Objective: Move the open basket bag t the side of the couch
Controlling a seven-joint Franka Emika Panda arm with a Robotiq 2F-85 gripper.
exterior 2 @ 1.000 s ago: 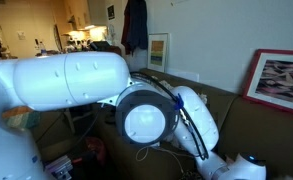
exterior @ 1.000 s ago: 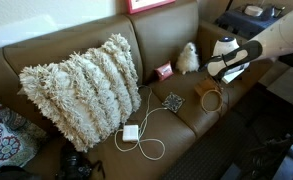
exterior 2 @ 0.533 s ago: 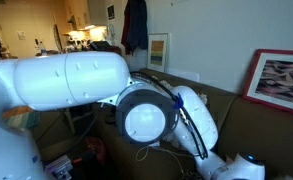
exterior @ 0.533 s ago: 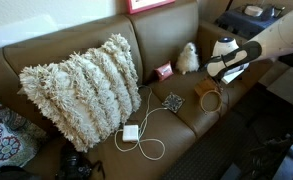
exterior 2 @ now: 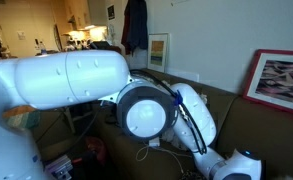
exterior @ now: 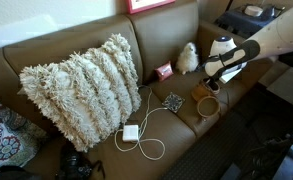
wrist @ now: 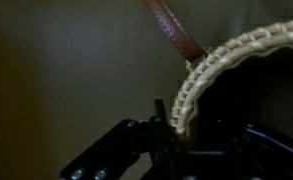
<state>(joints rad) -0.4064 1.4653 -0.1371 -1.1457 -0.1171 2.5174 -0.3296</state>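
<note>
Where the brown leather couch (exterior: 46, 50) fills an exterior view, a patterned cushion (exterior: 0, 135) lies at the far left beside a large shaggy cream pillow (exterior: 81, 90) propped against the backrest. A white charger (exterior: 131, 133) with its looping cable sits on the seat, then a small dark patterned square (exterior: 173, 102), a pink box (exterior: 164, 71) and a cream fuzzy lump (exterior: 188, 57). Farther right, near the padded arm, the open basket bag (exterior: 207, 102) stands under the end effector (exterior: 213, 82). In the wrist view, the end effector (wrist: 181, 150) is closing on the woven rim beside a brown strap (wrist: 176, 30).
</note>
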